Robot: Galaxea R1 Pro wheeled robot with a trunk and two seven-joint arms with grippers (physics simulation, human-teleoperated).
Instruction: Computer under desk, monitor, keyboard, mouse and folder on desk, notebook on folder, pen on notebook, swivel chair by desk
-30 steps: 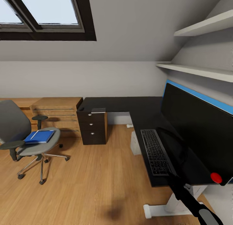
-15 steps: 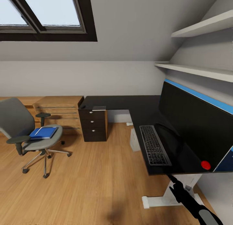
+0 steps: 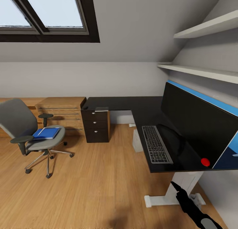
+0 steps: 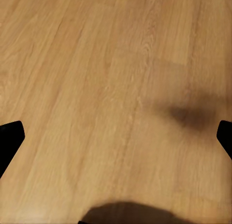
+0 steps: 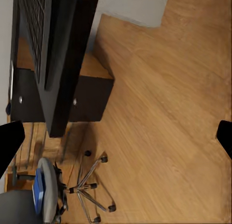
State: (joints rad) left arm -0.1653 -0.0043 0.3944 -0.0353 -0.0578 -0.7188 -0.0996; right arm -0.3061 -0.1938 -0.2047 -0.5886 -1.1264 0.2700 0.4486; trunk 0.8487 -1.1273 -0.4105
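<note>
- The keyboard [image 3: 156, 148] is already lying on the glossy black desk [image 3: 125, 105], just in front of the monitor [image 3: 195, 130], so I judge the folder to be the step in hand.
- The blue folder [image 3: 47, 133] is sitting flat on the seat of the swivel chair [image 3: 31, 133], well apart from the desk across the wooden floor [image 3: 92, 182]; a thin pale strip is lying on it (possibly the pen, too small to tell).
- The right end effector [image 3: 174, 185] is hanging low beside the desk's white leg [image 3: 178, 189]; in its wrist view the dark fingertips [image 5: 9, 144] are sitting at opposite edges of the frame, so it is spread wide and carrying nothing.
- The left end effector [image 4: 116, 137] is pointing down at bare floor, its fingers likewise far apart and empty.
- To do this well, the base is needing to roll toward the chair and stop square to the seat, between the armrests.
- The chair is on castors (it may roll if nudged), so approaching from above is looking safer than pushing sideways.
- The folder is thin and flat, so pinching an overhanging edge, if one is free, is probably easiest.
</note>
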